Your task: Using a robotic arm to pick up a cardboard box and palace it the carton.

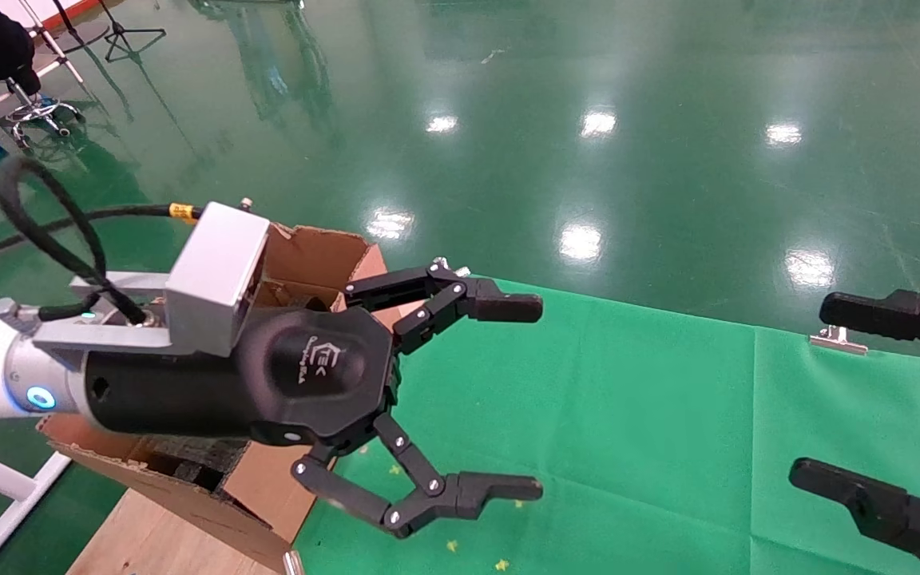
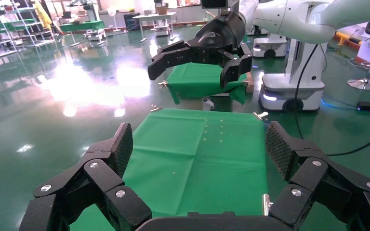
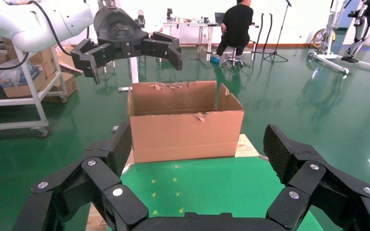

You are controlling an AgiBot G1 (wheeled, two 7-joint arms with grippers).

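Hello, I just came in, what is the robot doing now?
Both grippers are open and hold nothing. The left gripper hangs in the air beside the carton, which stands at the edge of the green cloth. The right gripper hovers over the other end of the cloth. No small cardboard box is visible on the cloth.

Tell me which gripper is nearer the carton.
Left. The left gripper hangs open just beside and above the carton; the right gripper is open far across the green cloth.

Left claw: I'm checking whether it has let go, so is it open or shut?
Open. In the head view the left claw hangs beside the carton with fingers spread wide and nothing between them.
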